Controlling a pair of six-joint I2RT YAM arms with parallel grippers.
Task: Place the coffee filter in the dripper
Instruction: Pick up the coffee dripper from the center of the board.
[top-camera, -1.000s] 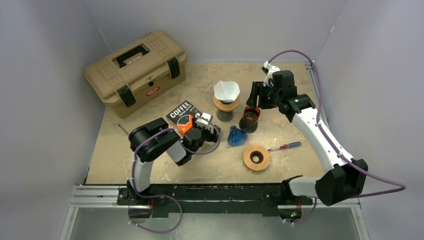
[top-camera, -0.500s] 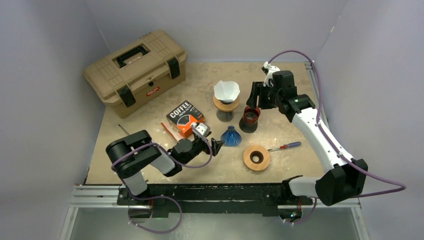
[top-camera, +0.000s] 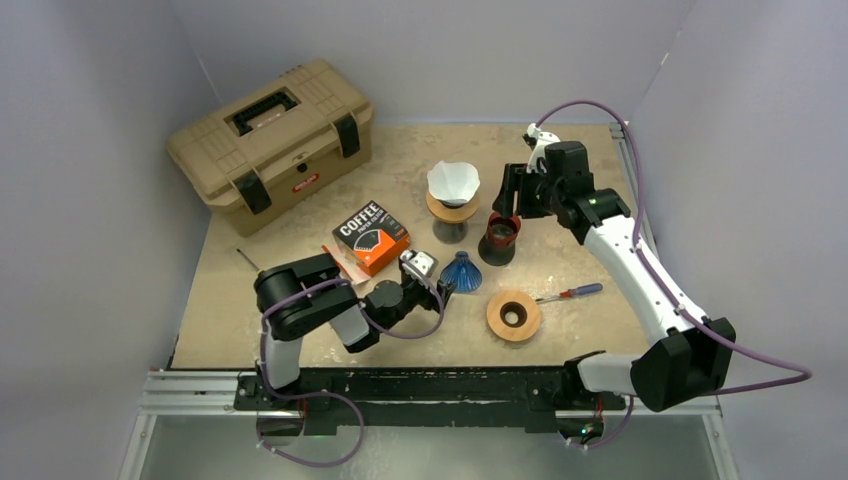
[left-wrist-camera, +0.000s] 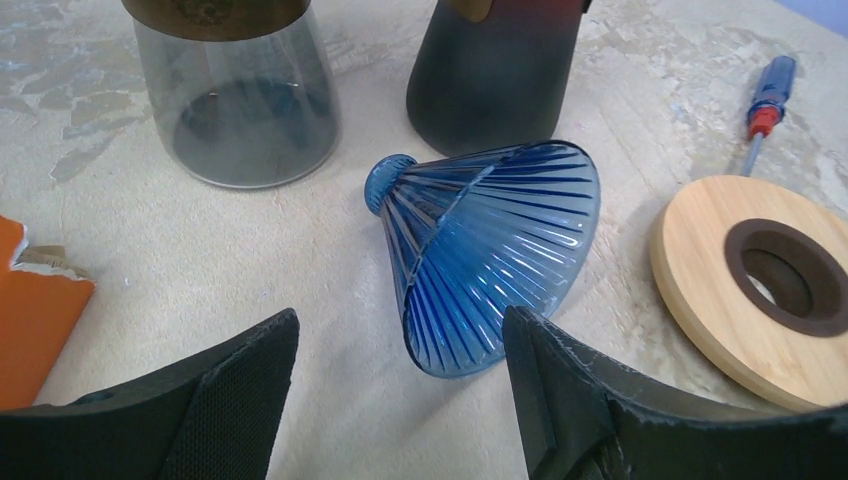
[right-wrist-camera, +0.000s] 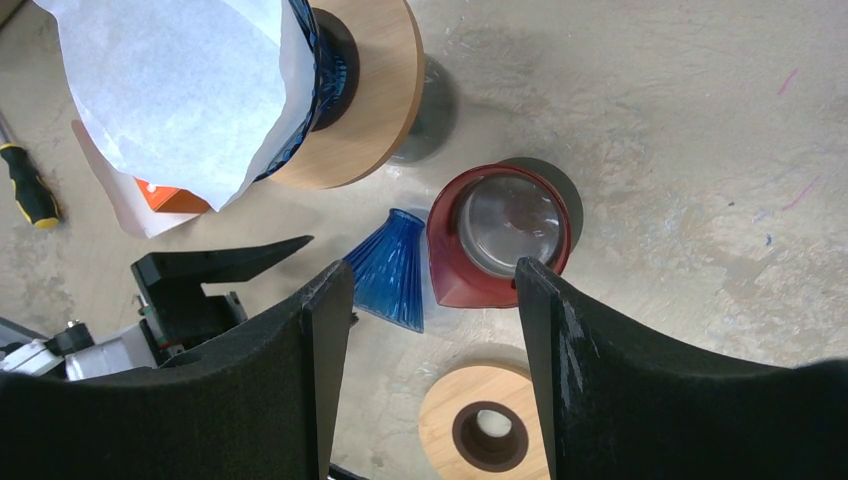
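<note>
A white paper coffee filter (top-camera: 453, 181) (right-wrist-camera: 170, 90) sits opened in a blue dripper (right-wrist-camera: 312, 62) on a wooden collar, on top of a glass carafe (left-wrist-camera: 240, 110). A second blue ribbed dripper (top-camera: 466, 272) (left-wrist-camera: 495, 250) lies on its side on the table. My left gripper (top-camera: 437, 283) (left-wrist-camera: 400, 320) is low and open just in front of that cone's wide rim, with nothing between its fingers. My right gripper (top-camera: 510, 195) (right-wrist-camera: 432, 268) hangs open above a dark red carafe (top-camera: 498, 238) (right-wrist-camera: 500, 235), holding nothing.
A wooden ring (top-camera: 513, 315) (left-wrist-camera: 760, 290) lies right of the fallen cone, with a red-and-blue screwdriver (top-camera: 570, 293) behind it. An orange coffee box (top-camera: 370, 236) sits left of the carafes. A tan toolbox (top-camera: 270, 140) fills the back left.
My left arm drew back from the coffee box, then came forward and right, so its open gripper now faces the fallen blue cone. The right arm has not moved.
</note>
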